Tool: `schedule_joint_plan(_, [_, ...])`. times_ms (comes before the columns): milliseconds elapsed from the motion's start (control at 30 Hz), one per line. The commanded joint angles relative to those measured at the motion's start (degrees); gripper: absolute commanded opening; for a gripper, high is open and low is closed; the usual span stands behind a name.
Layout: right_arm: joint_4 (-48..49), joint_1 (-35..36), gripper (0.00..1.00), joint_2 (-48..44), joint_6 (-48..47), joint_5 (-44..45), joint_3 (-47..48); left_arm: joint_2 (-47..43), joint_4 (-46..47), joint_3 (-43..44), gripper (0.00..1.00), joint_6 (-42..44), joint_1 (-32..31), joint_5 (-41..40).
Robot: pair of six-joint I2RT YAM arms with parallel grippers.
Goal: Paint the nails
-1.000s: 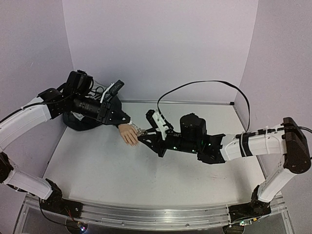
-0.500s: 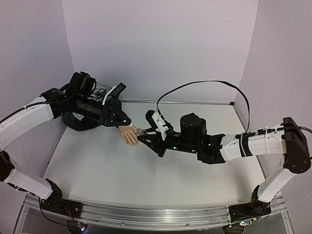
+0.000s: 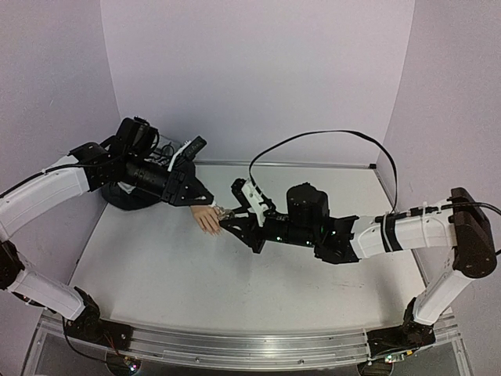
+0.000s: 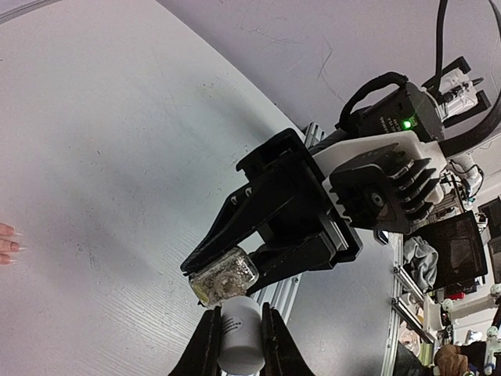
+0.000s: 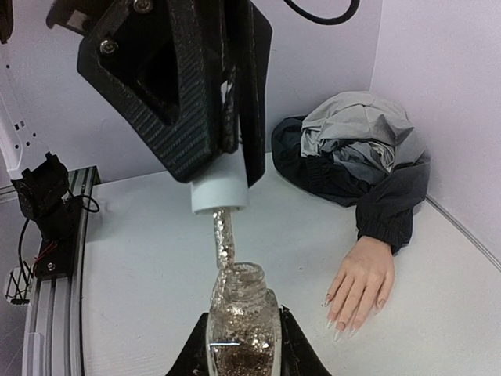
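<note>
At the far left of the table (image 3: 156, 266) a crumpled dark and grey jacket (image 3: 125, 197) is seen against the wall. From its sleeve a pale mannequin hand (image 3: 208, 222) is laid palm down on the surface, fingers close together. The nails (image 5: 338, 327) (long, pale and pointed) are found at its fingertips, aimed toward the near edge. Just above the wrist, the left gripper (image 3: 211, 205) is clamped tight on a white cap (image 4: 239, 332). A glitter-coated brush (image 5: 221, 239) is hung from the cap, its tip beside the open neck of a small clear bottle (image 5: 242, 323) of gold glitter. The bottle is pinched upright between the fingers of the right gripper (image 3: 226, 221), just right of the mannequin hand
</note>
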Motion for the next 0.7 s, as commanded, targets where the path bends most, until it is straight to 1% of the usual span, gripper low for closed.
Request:
schedule_joint_plan(0, [4.38,0.43,0.00,-0.40,-0.83,-0.76,3.26,0.34,-0.49,2.91,0.00,1.50,-0.39,0.56])
schedule_joint_plan(167, [4.26,0.59,0.00,-0.40,-1.16,-1.09,3.08,-0.09,-0.96,3.14,0.00,1.49,-0.39,-2.88])
schedule_joint_plan(367, [4.34,0.51,0.00,-0.73,-1.85,-2.05,3.07,1.32,-1.86,4.24,0.00,1.58,-0.39,-1.54])
schedule_joint_plan(667, [5.09,0.54,0.00,-0.11,-1.74,-1.22,3.73,1.42,-3.53,4.09,0.00,2.52,-0.78,-0.79])
